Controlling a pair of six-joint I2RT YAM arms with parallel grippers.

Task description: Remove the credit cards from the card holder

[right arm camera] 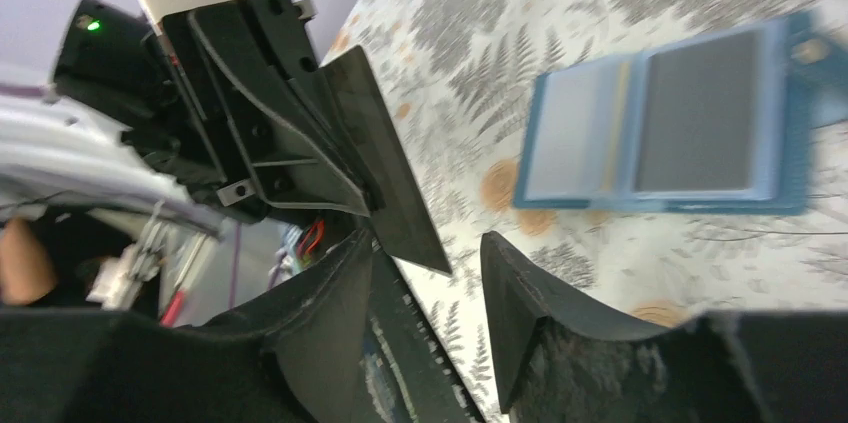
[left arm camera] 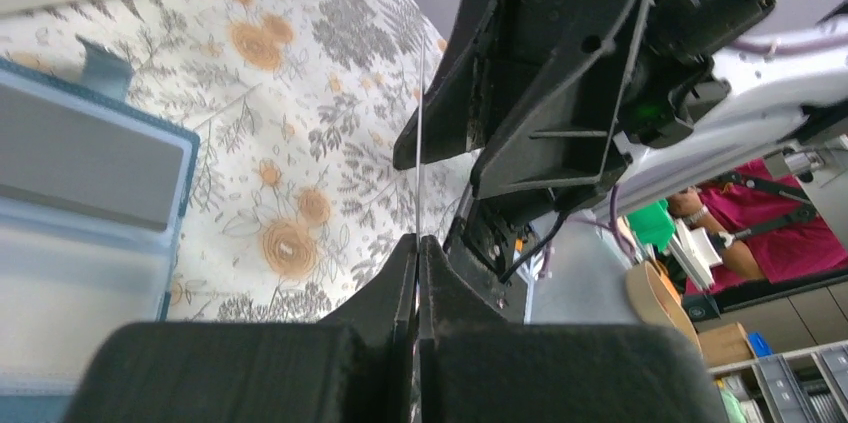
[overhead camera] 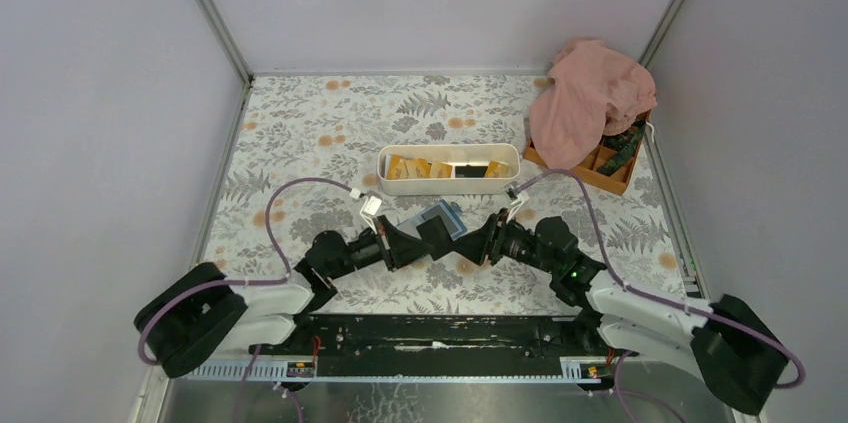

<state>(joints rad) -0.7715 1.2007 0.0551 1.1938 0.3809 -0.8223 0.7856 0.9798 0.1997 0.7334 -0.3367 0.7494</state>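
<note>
The left gripper (overhead camera: 418, 241) reaches in from the left side of the flowery table (overhead camera: 320, 133). Its two fingers are pressed tight together on a black card (overhead camera: 435, 235). In the left wrist view the left gripper (left arm camera: 418, 273) pinches the bottom of this card, and the black card (left arm camera: 418, 143) looks like a thin line because we see it from its edge. The card is up off the table. Just behind the card, the blue card holder (overhead camera: 450, 216) lies on the table. It is open and flat, and its grey pockets face up. The card holder (left arm camera: 90, 173) shows at the left edge of the left wrist view, and in the right wrist view the card holder (right arm camera: 660, 118) sits on the far right with two grey pockets side by side. Farther back is a long white tray (overhead camera: 450, 185). Some orange cards (overhead camera: 405, 168) lie in it, with a dark card beside them. The right gripper (overhead camera: 470, 243) comes in from the right and meets the left one in the middle. Its fingers are spread apart, one on each side of the card, and they are not pinching it. From the right wrist, the right gripper (right arm camera: 428, 243) shows a clear gap, and the black card (right arm camera: 385, 163) pokes into that gap. At the far right corner stands an orange box (overhead camera: 600, 175) with a pink cloth (overhead camera: 590, 98) draped over it.
</note>
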